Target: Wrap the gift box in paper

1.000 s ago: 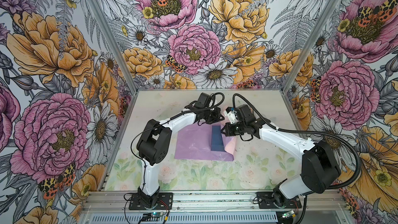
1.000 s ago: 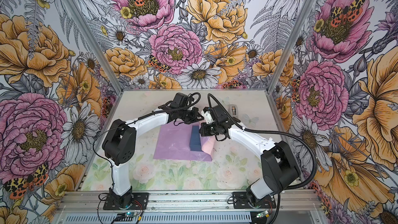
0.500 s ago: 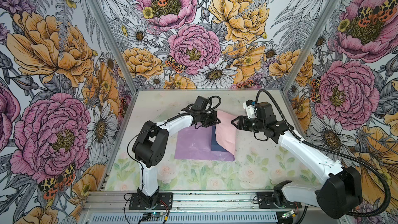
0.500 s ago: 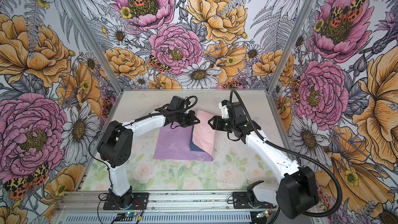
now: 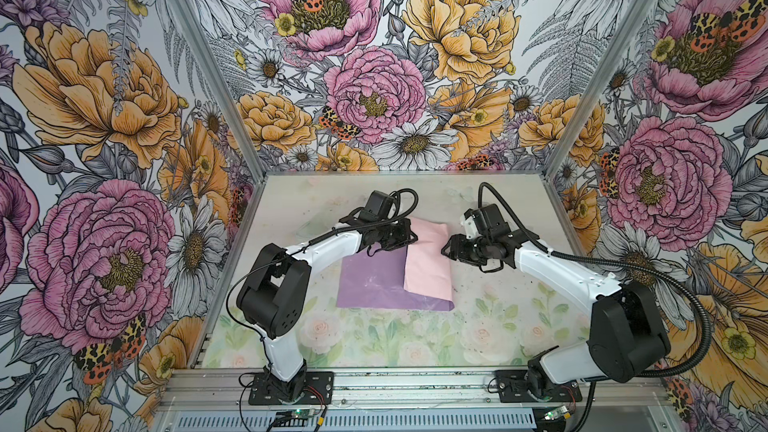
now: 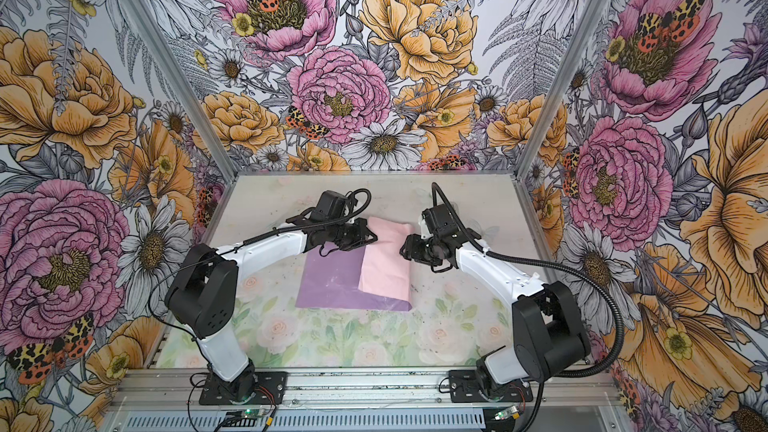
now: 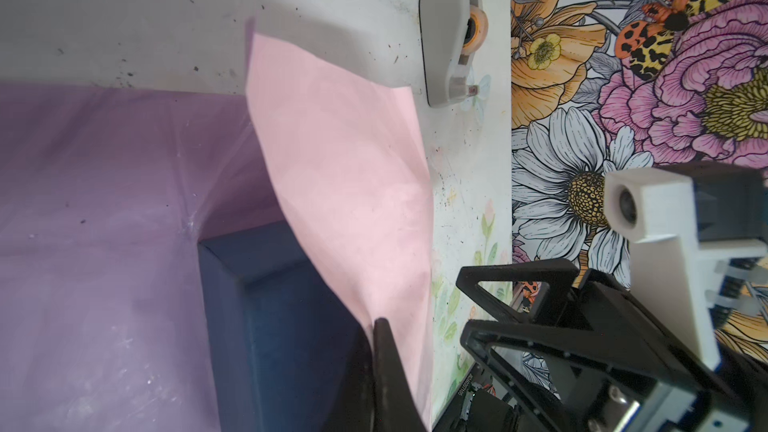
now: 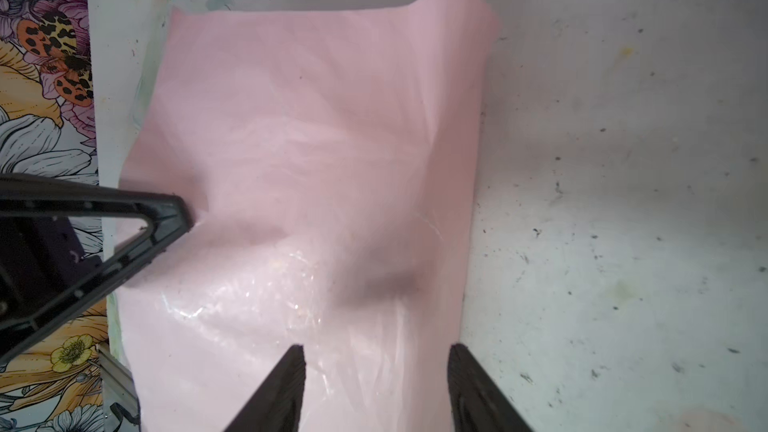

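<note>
Left wrist view shows you the gift box (image 7: 270, 326) on the paper (image 7: 104, 201), half under its pink flap. Your left gripper (image 8: 180, 211) pinches that flap; your right gripper (image 8: 378, 392) hangs wide open to its right.

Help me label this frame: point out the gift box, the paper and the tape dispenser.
gift box (image 7: 286, 338): left wrist view, a navy face.
paper (image 5: 370, 280): a top view, its flat lilac part.
tape dispenser (image 7: 441, 41): left wrist view, its grey body.

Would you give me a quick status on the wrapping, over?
Left fingers shut on the pink paper flap. Right fingers open, holding nothing. Flap draped over the box. Tape dispenser beside the paper, nothing blocking.
</note>
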`<control>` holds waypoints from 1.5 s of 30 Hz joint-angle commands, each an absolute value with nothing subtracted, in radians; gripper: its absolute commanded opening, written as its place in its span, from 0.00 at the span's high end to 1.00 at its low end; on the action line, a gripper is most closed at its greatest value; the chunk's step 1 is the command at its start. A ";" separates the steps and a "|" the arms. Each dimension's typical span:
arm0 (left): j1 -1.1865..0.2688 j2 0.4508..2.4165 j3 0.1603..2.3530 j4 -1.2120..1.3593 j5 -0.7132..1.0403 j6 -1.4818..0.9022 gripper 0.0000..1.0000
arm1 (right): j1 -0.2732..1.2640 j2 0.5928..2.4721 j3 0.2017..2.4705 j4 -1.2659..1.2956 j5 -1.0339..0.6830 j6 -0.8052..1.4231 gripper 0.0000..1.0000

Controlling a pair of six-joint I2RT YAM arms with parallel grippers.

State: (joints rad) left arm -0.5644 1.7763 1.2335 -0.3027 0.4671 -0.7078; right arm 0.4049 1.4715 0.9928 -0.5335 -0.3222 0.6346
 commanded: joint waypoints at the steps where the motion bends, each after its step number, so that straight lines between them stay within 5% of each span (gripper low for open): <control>1: -0.555 1.758 1.218 -0.278 0.432 -0.722 1.00 | 0.423 1.512 1.028 -0.535 -0.330 0.613 0.43; 5: -0.556 1.751 1.199 -0.281 0.415 -0.721 0.97 | 0.432 1.549 1.036 -0.552 -0.304 0.602 0.43; 11: -0.540 1.706 1.166 -0.306 0.387 -0.733 0.65 | 0.439 1.577 1.040 -0.603 -0.265 0.564 0.44; 19: -0.420 1.501 1.011 -0.452 0.266 -0.813 0.46 | 0.444 1.578 1.041 -0.623 -0.256 0.540 0.44; 34: -0.232 1.105 0.718 -0.805 0.085 -1.032 0.45 | 0.451 1.561 1.050 -0.624 -0.258 0.539 0.44; 45: -0.191 1.088 0.550 -0.679 0.224 -1.051 0.45 | 0.461 1.566 1.052 -0.623 -0.270 0.527 0.44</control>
